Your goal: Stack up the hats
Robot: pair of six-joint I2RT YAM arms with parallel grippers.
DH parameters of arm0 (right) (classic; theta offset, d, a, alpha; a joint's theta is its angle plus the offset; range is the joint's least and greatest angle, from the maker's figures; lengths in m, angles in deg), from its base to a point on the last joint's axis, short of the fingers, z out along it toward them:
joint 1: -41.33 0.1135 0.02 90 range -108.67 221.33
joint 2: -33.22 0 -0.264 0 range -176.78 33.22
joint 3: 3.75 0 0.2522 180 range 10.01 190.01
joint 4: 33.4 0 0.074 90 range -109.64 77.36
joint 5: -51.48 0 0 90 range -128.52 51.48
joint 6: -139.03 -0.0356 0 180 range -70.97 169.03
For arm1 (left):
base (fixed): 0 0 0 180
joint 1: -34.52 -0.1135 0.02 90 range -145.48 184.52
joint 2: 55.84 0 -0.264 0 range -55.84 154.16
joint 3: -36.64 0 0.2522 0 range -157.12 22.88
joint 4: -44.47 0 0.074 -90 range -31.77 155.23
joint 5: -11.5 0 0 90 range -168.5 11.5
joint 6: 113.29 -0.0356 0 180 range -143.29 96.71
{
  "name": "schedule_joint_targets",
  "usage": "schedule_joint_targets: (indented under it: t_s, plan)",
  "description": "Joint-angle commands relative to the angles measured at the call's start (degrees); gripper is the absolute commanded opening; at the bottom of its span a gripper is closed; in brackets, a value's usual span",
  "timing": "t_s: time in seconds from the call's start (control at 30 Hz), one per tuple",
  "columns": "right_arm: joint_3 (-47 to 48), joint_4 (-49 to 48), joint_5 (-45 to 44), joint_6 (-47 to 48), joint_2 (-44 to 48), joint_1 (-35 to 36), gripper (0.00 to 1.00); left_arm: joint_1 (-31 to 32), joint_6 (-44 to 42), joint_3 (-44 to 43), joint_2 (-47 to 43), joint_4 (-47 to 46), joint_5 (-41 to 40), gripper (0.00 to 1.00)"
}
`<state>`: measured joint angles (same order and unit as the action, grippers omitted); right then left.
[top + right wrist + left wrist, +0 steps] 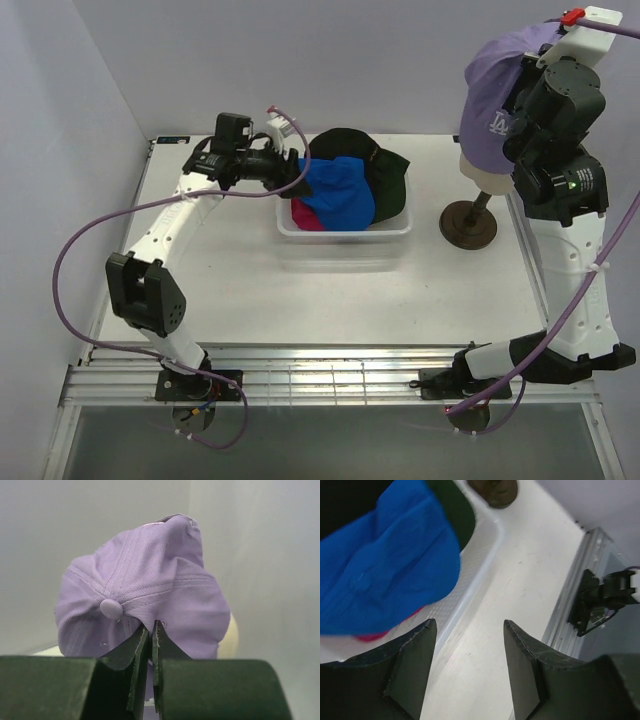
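Upper right of the top view, I see a plain lavender cap (495, 75) with white lettering, over a cream head (488, 178) on a brown stand (468, 225). Mid-frame, the white basket (345, 238) holds a bright blue cap (340, 190). A magenta cap (308, 220) shows at its lower left, a dark green cap (395, 185) on its right and a black cap (345, 142) above it. The table (400, 300) is white and the cables (57, 285) are purple.

Overhead view looking down, wrist cameras close on basket (487, 550), lavender cap (150, 575)
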<state>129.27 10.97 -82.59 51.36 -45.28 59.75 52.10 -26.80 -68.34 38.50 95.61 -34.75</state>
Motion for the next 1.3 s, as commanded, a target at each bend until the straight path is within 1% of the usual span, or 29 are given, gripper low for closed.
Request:
schedule_joint_targets:
  t_s: [0.0, 0.03, 0.07, 0.1, 0.17, 0.2, 0.23, 0.27, 0.3, 0.33, 0.4, 0.43, 0.5, 0.67, 0.77, 0.87, 1.0, 1.07, 1.1, 1.13, 1.17, 1.2, 1.23, 1.27]
  plan:
    - [0.6, -2.0, 5.1, -6.7, 1.1, 0.4, 0.08, 7.2, 3.1, -12.8, 3.4, 2.1, 10.4, 0.67]
    - [0.8, -2.0, 6.7, -7.1, 1.2, 0.4, 0.08, 8.9, 3.1, -21.2, 5.0, 3.2, 11.2, 0.69]
    - [0.7, -2.0, 7.7, -7.4, 1.2, 0.4, 0.08, 10.9, 3.1, -25.5, 8.1, 4.4, 10.6, 0.7]
    - [0.5, -2.1, 8.6, -8.5, 1.4, 0.4, 0.08, 14.3, 2.4, -29.2, 9.6, 5.8, 9.7, 0.75]
    - [-0.5, -2.7, 11.6, -9.9, 1.8, 0.4, 0.08, 17.5, 2.2, -36.5, 12.9, 5.2, 6.9, 0.8]
    - [-0.9, -2.8, 12.8, -10.6, 1.9, 0.5, 0.08, 19.4, 3.5, -37.5, 13.8, 2.4, 6.7, 0.83]
    - [-1.1, -3.1, 14.5, -11.8, 1.9, 0.5, 0.08, 19.9, 5.9, -37.5, 14.4, -0.2, 7.4, 0.95]
    - [-1.1, -3.3, 15.2, -12.3, 1.8, 0.5, 0.08, 20.3, 7.8, -36.0, 14.8, -3.9, 9.3, 0.98]
    - [-1.1, -3.3, 15.8, -12.8, 1.7, 0.5, 0.08, 20.7, 10.0, -35.6, 16.0, -10.8, 9.6, 0.98]
    - [-1.1, -3.3, 16.4, -13.6, 1.6, 0.5, 0.08, 20.8, 13.6, -35.9, 17.0, -13.5, 9.9, 0.98]
    - [-1.5, -3.4, 16.7, -14.1, 1.8, 0.5, 0.08, 20.9, 16.7, -40.3, 21.2, -19.2, 10.7, 0.98]
    - [-1.8, -3.5, 16.9, -14.3, 1.9, 0.5, 0.08, 21.0, 19.0, -42.1, 22.5, -20.5, 11.0, 0.98]
    - [-2.5, -4.1, 17.2, -14.8, 2.2, 0.5, 0.08, 21.2, 19.5, -44.9, 24.6, -22.8, 9.9, 0.98]
    - [-2.7, -4.6, 17.7, -15.0, 2.7, 0.5, 0.08, 21.2, 18.0, -44.6, 27.8, -24.6, 6.5, 0.98]
    - [-3.9, -5.1, 17.7, -14.9, 3.4, 0.4, 0.08, 21.2, 19.7, -45.4, 29.6, -28.3, 7.3, 0.98]
    - [-5.2, -6.1, 17.6, -14.7, 4.3, 0.5, 0.08, 21.2, 25.3, -46.2, 30.7, -35.2, 9.9, 0.98]
    - [-6.1, -6.6, 17.4, -14.6, 4.7, 0.5, 0.08, 21.3, 28.5, -46.8, 31.9, -40.4, 11.4, 0.98]
    - [-6.1, -6.6, 17.4, -14.5, 4.8, 0.5, 0.08, 21.2, 30.3, -46.9, 32.1, -41.5, 13.1, 0.91]
    - [-6.2, -6.5, 17.4, -14.5, 4.8, 0.5, 0.08, 21.2, 31.4, -46.7, 32.2, -43.4, 13.9, 0.86]
    - [-6.4, -6.5, 17.4, -14.5, 4.8, 0.5, 0.08, 21.2, 34.3, -46.5, 32.2, -44.7, 14.8, 0.79]
    - [-6.8, -6.6, 17.3, -14.5, 4.8, 0.5, 0.08, 21.2, 35.7, -46.3, 32.2, -46.2, 16.0, 0.57]
    - [-7.1, -6.6, 17.2, -14.5, 4.8, 0.5, 0.08, 21.3, 36.7, -46.3, 32.2, -46.4, 16.3, 0.45]
    - [-7.4, -6.7, 17.2, -14.5, 4.8, 0.5, 0.08, 21.3, 37.5, -46.4, 32.1, -46.5, 16.5, 0.35]
    - [-7.6, -6.7, 17.2, -14.5, 4.8, 0.5, 0.08, 21.3, 38.3, -46.4, 32.0, -46.6, 16.8, 0.2]
